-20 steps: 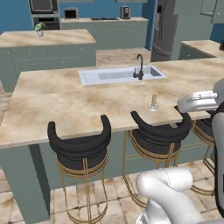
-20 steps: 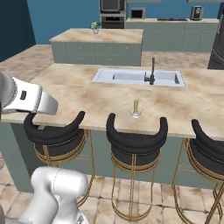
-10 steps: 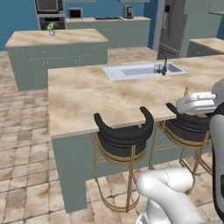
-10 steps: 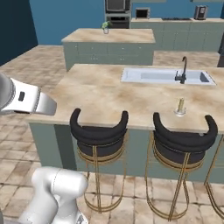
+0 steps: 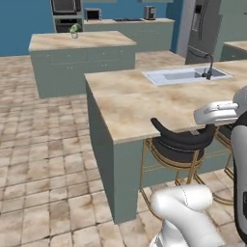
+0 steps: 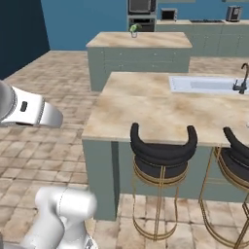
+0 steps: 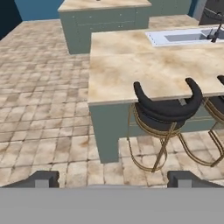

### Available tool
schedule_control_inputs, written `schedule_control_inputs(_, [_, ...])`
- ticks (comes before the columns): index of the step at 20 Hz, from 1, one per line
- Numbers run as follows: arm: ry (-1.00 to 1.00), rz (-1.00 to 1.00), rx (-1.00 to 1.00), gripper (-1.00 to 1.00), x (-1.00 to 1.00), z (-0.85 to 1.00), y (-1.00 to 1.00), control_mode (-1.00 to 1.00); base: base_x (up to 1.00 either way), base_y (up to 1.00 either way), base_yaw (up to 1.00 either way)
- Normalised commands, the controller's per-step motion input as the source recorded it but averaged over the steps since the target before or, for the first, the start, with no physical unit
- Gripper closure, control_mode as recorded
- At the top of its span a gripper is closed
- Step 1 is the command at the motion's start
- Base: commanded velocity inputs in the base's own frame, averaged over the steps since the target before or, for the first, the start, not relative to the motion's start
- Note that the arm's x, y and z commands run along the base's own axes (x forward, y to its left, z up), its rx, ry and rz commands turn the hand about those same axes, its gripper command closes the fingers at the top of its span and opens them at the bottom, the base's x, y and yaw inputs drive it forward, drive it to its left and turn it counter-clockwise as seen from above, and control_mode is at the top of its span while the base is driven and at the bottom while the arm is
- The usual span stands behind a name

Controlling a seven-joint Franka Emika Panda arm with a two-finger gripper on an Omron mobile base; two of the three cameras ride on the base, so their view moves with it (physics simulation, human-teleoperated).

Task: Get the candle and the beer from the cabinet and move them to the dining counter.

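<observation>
The dining counter is the long beige marble island, and its left end faces me. Its steel sink and black faucet lie toward the right. In the hand view my gripper hangs above the tiled floor in front of the counter's corner. Its fingertips stand far apart, open, with nothing between them. The candle, the beer and the cabinet are out of view.
Black-backed stools on gold frames stand along the counter's near side. A second marble island with a small plant stands behind. Open tiled floor stretches to the left.
The whole picture has slid right, so the base has driven left along the counter. The candle seen earlier on the counter has passed out of view. The gripper stays open.
</observation>
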Motion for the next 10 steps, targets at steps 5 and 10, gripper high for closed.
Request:
schedule_control_inputs(5, [0.00, 0.00, 0.00, -1.00, 0.00, 0.00, 0.00, 1.00, 0.26, 1.00, -0.05])
schedule_control_inputs(10, [0.00, 0.00, 0.00, -1.00, 0.00, 0.00, 0.00, 1.00, 0.42, 1.00, -0.06])
